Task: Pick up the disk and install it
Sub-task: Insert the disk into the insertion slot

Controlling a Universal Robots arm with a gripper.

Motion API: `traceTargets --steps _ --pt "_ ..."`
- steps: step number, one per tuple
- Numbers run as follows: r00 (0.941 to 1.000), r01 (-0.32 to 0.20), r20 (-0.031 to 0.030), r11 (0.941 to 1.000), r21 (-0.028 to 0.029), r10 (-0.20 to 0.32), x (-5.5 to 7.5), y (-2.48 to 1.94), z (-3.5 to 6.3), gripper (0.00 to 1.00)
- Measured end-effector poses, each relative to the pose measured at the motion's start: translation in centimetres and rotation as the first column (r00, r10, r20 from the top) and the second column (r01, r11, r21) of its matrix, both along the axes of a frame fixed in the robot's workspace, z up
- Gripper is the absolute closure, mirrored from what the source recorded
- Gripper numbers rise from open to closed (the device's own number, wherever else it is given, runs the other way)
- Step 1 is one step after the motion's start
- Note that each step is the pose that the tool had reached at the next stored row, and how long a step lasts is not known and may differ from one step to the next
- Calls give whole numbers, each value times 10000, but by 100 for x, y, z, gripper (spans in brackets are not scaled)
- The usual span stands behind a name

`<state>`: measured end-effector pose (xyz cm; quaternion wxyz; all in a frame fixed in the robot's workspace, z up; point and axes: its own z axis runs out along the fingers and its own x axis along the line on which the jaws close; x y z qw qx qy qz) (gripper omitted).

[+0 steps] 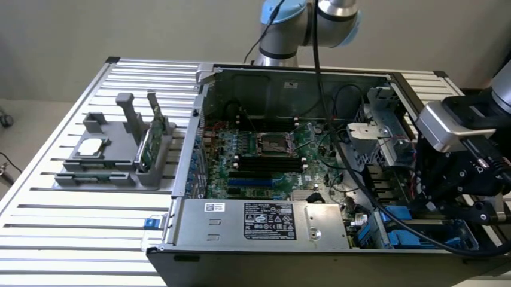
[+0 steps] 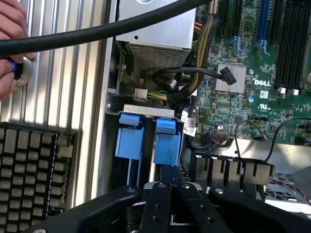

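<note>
Fingers [image 2: 156, 206] are fully closed, tips meeting on the dark blue tab of the disk [image 2: 167, 141]. The grip is on the blue carrier (the metal body sits down in the bay, out of sight).

Disk: stands on edge in the drive bay [image 2: 148, 111], directly ahead of the fingers and touching them at the tab. Cannot tell whether it is pushed fully home.

Second blue carrier [image 2: 130, 141]: just beside the disk, on the side of the fingers away from the motherboard [image 2: 252, 92], parallel to it and also on edge. The fingers do not touch it.

Beyond the fingers, past both carriers: the grey power supply [image 2: 155, 29], with a bundle of black and yellow leads between it and the bay. A thick black cable [image 2: 97, 33] crosses in front of it.

Slatted metal surface [image 2: 63, 87]: outside the case wall, on the second-carrier side of the fingers. A black gridded block [image 2: 34, 170] rests on it, near the fingers. Further off on that side, a person's hand [image 2: 10, 43] touches a small round silver-and-blue object; what it is I cannot tell.

In the exterior view the arm [image 1: 312, 24] rises behind the open computer case [image 1: 288, 84]. A grey fixture [image 1: 112, 158] sits on the surface well apart from the fingers, across the case toward the exterior view's left. It carries a small square chip [image 1: 92, 146] and an upright green card [image 1: 148, 149].
</note>
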<state>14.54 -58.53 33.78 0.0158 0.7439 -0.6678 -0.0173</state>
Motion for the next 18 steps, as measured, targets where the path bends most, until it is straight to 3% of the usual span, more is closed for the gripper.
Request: traceTargets --steps 7,18 --pt "10000 -18 0 10000 -91 18 37 0 -55 89" --pt "10000 -18 -4 9999 -150 18 46 1 -109 89"
